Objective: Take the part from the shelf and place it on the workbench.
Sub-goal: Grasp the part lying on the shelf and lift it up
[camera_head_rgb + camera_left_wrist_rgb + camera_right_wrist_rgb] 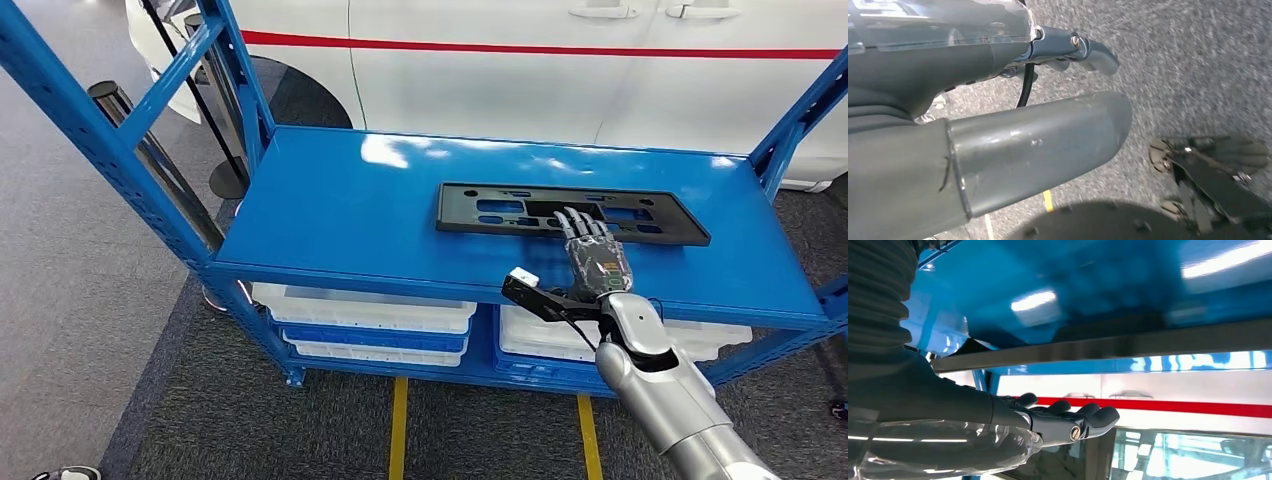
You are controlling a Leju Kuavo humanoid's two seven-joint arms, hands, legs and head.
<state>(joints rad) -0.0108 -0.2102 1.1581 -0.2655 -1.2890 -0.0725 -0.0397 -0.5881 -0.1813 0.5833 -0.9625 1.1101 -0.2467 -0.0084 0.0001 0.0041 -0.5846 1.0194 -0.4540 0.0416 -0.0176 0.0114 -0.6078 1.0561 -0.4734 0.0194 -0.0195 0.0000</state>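
1. Grey carpet floor (90,280) runs under a blue steel shelf (330,200), and a white car (500,70) with a red stripe stands just behind it; the robot faces the rack square on, which puts the top deck within reach of its arms.
2. White bins (360,310) sit on the lower tier, under both halves of the deck. They take no part in this job.
3. Yellow floor lines (398,430) run toward the rack, likely marking where the robot should stand.
4. Lying flat on the right half of the top deck is the part (480,210), a long black panel with cut-outs, its long side parallel to the front edge. Flat like this, it offers little edge to grab.
5. Reaching in over the front edge, the right hand (592,258) has its fingers (578,224) stretched out and side by side over the panel's near rim, holding nothing. I judge this a lead-in to hooking the rim or a cut-out.
6. Whether the fingertips touch the panel, I cannot tell.
7. Hanging low over the carpet in its wrist view, the left hand (1013,100) shows straight fingers with nothing in them, idle for now.
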